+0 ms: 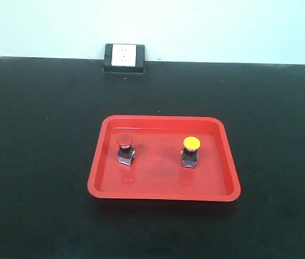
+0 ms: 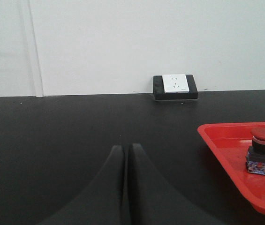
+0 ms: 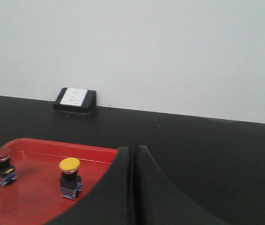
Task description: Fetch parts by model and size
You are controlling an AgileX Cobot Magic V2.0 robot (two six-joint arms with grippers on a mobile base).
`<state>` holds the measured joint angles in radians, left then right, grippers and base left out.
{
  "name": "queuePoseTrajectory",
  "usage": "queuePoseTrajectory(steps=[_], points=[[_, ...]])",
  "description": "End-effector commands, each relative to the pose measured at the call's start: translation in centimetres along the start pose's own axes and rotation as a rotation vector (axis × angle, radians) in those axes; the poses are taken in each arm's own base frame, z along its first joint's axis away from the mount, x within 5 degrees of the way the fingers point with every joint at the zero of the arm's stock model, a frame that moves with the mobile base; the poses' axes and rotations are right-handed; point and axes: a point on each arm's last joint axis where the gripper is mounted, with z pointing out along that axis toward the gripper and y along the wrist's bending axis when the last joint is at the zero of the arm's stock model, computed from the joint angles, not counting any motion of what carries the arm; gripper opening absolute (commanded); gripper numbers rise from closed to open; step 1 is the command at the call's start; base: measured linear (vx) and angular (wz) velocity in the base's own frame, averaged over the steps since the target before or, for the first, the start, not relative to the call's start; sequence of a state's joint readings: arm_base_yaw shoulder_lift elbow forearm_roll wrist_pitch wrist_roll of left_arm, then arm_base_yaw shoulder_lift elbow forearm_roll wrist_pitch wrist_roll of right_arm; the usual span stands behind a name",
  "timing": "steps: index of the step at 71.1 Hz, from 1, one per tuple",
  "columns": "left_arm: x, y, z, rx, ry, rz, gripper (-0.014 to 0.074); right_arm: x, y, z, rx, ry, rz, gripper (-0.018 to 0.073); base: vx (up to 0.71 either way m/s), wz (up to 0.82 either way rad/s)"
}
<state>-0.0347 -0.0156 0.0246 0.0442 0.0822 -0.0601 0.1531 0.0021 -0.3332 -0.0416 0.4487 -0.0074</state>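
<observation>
Both sets of fingers sit nearest to me, each pressed together with nothing between them: the left gripper (image 2: 126, 154) hangs over bare black counter (image 1: 33, 162) to the left of the tray, and the right gripper (image 3: 134, 157) hangs just past the tray's right side. Beyond them I see the red tray (image 1: 163, 194) lying flat on the counter, with both parts standing upright inside it. I make out the red-capped switch (image 1: 125, 149) in the tray's left half and the yellow-capped switch (image 1: 190, 151) in the right half, well apart from each other and neither touching the tray wall. Each has a black body on a pale bluish base. Farther back, where the counter meets the white wall (image 1: 222, 27), a white socket (image 1: 124, 55) in a black housing sits against the wall.
</observation>
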Motion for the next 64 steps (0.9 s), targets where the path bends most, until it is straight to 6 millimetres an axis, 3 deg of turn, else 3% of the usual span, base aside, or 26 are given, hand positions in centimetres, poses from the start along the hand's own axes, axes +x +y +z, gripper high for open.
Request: queuePoseTrajectory(steps=[1,19,39,64], points=[[-0.7,0.0,-0.1,0.006,-0.088,-0.007,-0.0006,0.5,-0.1,1.0,0.059,-0.108,-0.018,-0.0010,0.00,0.00],[-0.7,0.0,-0.1,0.006,-0.088,-0.007,-0.0006,4.8,-0.6,2.5,0.164,-0.076,0.134,-0.0010,0.00,0.00],[-0.7,0.0,-0.1,0.006,-0.088,-0.007,-0.0006,7.5,-0.6,2.7,0.176,-0.049,0.063,-0.0010,0.00,0.00],[-0.7,0.0,-0.1,0.006,-0.088,-0.007,-0.0006,7.7,-0.4,2.9,0.167,-0.111,-0.044,-0.0010,0.00,0.00]])
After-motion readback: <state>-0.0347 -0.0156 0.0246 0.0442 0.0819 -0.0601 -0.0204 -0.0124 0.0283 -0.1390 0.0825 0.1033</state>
